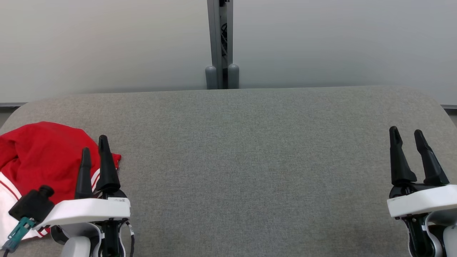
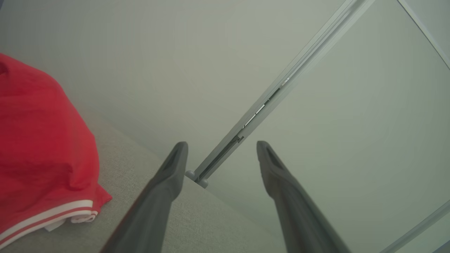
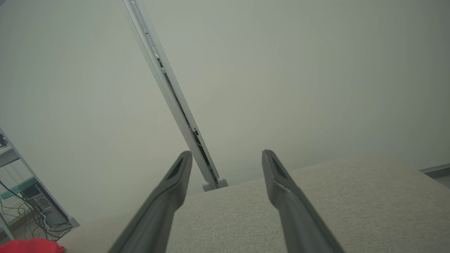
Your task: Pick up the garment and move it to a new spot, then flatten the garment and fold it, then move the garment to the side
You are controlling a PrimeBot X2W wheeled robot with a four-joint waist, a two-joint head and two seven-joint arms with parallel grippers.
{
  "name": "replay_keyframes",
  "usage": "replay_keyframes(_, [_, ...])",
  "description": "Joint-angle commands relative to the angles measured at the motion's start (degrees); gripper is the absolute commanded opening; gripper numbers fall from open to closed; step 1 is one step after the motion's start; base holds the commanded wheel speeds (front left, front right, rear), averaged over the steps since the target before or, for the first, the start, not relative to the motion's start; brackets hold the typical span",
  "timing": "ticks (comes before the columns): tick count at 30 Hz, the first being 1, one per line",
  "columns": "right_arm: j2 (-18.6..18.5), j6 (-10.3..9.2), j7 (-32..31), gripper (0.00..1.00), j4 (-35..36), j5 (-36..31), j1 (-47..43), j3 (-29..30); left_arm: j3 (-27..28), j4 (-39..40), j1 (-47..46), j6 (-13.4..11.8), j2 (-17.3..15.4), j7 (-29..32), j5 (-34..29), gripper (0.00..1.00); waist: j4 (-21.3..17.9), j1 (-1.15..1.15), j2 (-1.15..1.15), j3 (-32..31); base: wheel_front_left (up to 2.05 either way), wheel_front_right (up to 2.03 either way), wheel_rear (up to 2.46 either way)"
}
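Observation:
The garment (image 1: 43,157) is red with white stripes and lies crumpled at the table's near left corner; it also fills the left side of the left wrist view (image 2: 38,151), and a sliver of the garment (image 3: 31,246) shows at the bottom left of the right wrist view. My left gripper (image 1: 94,142) hovers open at the garment's right edge, its fingers pointing away from me with nothing between them (image 2: 219,147). My right gripper (image 1: 405,134) stands open far off at the near right, empty (image 3: 226,156).
The grey fabric-covered table (image 1: 250,160) spans the view, with rounded far corners. Behind it stand pale partition panels joined by a grey post (image 1: 221,43). A shelf with cables (image 3: 28,196) stands off to the left.

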State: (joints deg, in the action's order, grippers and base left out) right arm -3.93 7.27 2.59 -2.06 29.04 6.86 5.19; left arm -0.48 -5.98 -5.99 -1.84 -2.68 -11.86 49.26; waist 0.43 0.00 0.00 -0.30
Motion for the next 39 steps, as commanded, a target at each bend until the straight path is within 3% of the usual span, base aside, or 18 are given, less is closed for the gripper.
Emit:
replay_keyframes(1, [-1.22, 0.27, 1.03, 1.0, 1.27, -2.79, 1.59, -1.18, -0.88, 2.02, -0.13, -1.76, -0.18, -0.39, -3.44, 1.0, -0.06, 0.0, 0.0, 0.04, 0.0, 0.0, 0.0])
replay_keyframes(6, [-1.38, 0.26, 2.53, 1.0, 0.72, -7.25, 1.55, -3.32, -4.68, 3.46, 1.03, -6.27, -0.2, -0.77, -11.96, 1.0, -0.32, 0.0, 0.0, 0.04, 0.0, 0.0, 0.0])
replay_keyframes(16, [-0.06, 0.27, 4.52, 1.0, -2.12, -10.65, 0.8, -3.35, -8.68, -0.98, 2.5, -10.38, -0.22, -1.26, -20.26, 1.0, -0.61, 0.0, 0.0, -0.28, 0.0, 0.0, 0.0])
replay_keyframes(19, [-0.96, 0.26, 5.22, 1.0, -2.88, -12.98, 1.06, -6.17, -9.14, -2.58, 2.47, -11.31, -0.25, -1.41, -22.11, 1.0, -0.67, 0.0, 0.0, -0.43, 0.0, 0.0, 0.0])
replay_keyframes(25, [-0.44, 0.23, 6.49, 1.0, -8.4, -14.76, 1.14, -7.25, -10.61, -6.03, 2.98, -11.77, -0.24, -1.75, -25.82, 1.0, -0.84, 0.0, 0.0, -1.06, 0.0, 0.0, 0.0])
replay_keyframes(39, [0.09, 0.25, 9.13, 1.0, -12.9, -17.49, 2.08, -10.29, -10.76, -11.17, 3.15, -11.16, -0.26, -2.38, -30.94, 1.0, -1.27, 0.0, 0.0, -1.79, 0.0, 0.0, 0.0])
